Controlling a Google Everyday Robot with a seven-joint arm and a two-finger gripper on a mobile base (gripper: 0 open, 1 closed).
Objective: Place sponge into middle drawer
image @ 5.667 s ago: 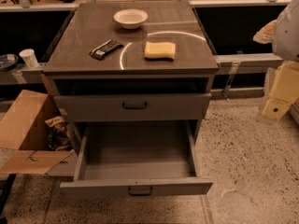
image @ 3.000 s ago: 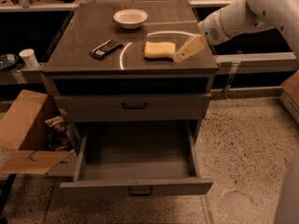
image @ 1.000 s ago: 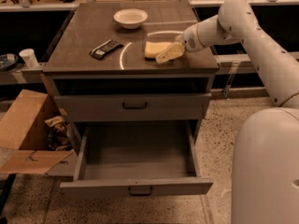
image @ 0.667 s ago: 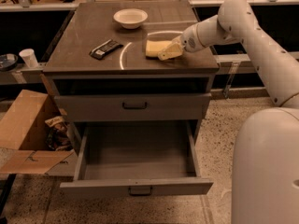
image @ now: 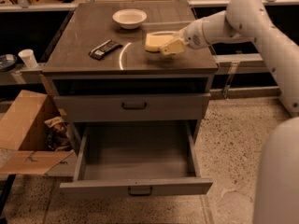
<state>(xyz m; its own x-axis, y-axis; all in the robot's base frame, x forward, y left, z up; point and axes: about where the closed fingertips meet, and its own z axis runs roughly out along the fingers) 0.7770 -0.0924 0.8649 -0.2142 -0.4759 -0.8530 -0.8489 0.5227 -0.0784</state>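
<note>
The pale yellow sponge (image: 153,41) is at the right of the grey cabinet top (image: 84,59), raised slightly off it. My gripper (image: 171,47) reaches in from the right and is shut on the sponge's right end. The middle drawer (image: 135,186) stands pulled out and empty below, its grey front and small dark handle towards the camera. The sponge is well above and behind the drawer's opening.
A white bowl (image: 129,17) sits at the back of the top and a black wrapped bar (image: 105,49) at its left. A closed drawer front (image: 134,106) is above the open drawer. A cardboard box (image: 25,129) and a white cup (image: 29,58) are at the left.
My gripper has closed on the sponge's right end, and the sponge has risen a little from where it lay.
</note>
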